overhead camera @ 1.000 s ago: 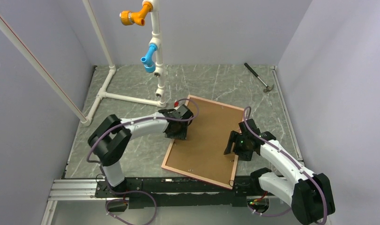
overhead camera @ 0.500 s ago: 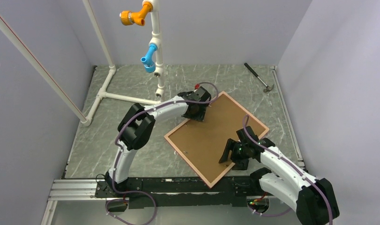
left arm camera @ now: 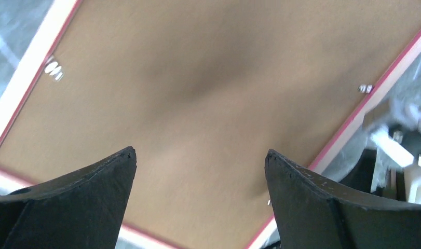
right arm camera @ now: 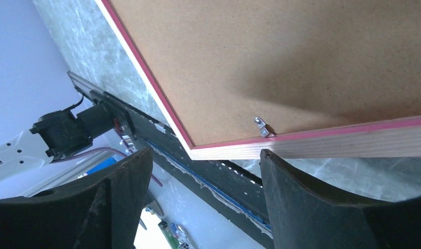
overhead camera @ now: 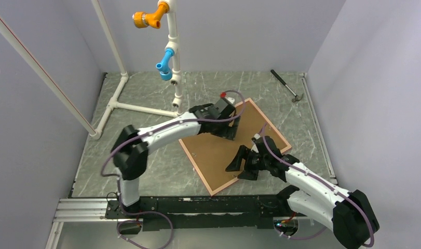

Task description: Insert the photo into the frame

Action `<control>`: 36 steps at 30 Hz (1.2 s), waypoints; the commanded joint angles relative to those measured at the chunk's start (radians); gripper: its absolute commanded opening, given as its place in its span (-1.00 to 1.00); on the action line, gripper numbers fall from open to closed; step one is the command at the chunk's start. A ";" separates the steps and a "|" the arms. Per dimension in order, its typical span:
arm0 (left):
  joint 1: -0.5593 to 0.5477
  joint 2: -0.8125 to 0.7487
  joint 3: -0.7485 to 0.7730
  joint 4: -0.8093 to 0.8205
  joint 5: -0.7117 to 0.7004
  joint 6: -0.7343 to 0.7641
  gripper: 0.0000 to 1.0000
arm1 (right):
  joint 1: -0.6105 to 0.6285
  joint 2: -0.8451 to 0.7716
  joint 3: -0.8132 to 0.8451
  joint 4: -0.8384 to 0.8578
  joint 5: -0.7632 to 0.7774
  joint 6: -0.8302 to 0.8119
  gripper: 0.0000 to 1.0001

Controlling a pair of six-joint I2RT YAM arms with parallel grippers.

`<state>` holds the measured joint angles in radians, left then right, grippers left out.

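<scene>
The frame [overhead camera: 195, 167] lies back-up and skewed on the table, with a pale wood rim and a pink-red inner line. A brown hardboard backing panel [overhead camera: 218, 155] fills it. The photo is hidden. My left gripper [overhead camera: 230, 129] is open and empty over the panel's far part. In the left wrist view the left gripper [left arm camera: 200, 155] hovers over the panel [left arm camera: 198, 78] and the rim [left arm camera: 27, 78] shows. My right gripper [overhead camera: 239, 167] is open and empty by the frame's near-right edge. In the right wrist view the right gripper [right arm camera: 205, 155] straddles a frame corner [right arm camera: 327, 142].
A white pipe stand [overhead camera: 174, 67] with orange and blue fittings rises at the back left. A hammer [overhead camera: 286, 85] lies at the back right. Small metal tabs [right arm camera: 261, 126] sit on the frame's back. The black mounting rail [overhead camera: 198, 205] runs along the near edge.
The frame has turned clockwise and slid left on the table. My left gripper moved right and farther back over it. My right gripper moved left along its near edge.
</scene>
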<state>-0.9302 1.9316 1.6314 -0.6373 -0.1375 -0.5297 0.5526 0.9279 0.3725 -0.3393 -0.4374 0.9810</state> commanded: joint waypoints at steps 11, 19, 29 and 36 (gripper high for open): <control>0.043 -0.563 -0.624 0.013 -0.016 -0.426 0.84 | 0.011 0.031 0.092 0.041 -0.003 -0.045 0.57; 0.050 -0.578 -0.849 0.178 0.059 -0.553 0.71 | 0.011 0.090 0.168 0.009 0.022 -0.091 0.58; 0.044 -0.433 -0.837 0.261 0.079 -0.541 0.30 | 0.007 0.078 0.201 -0.050 0.069 -0.116 0.57; 0.046 -0.400 -0.803 0.211 0.045 -0.496 -0.28 | -0.005 0.087 0.219 -0.067 0.077 -0.130 0.56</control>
<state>-0.8829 1.5063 0.7834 -0.4076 -0.0669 -1.0592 0.5560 1.0210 0.5388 -0.3889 -0.3836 0.8738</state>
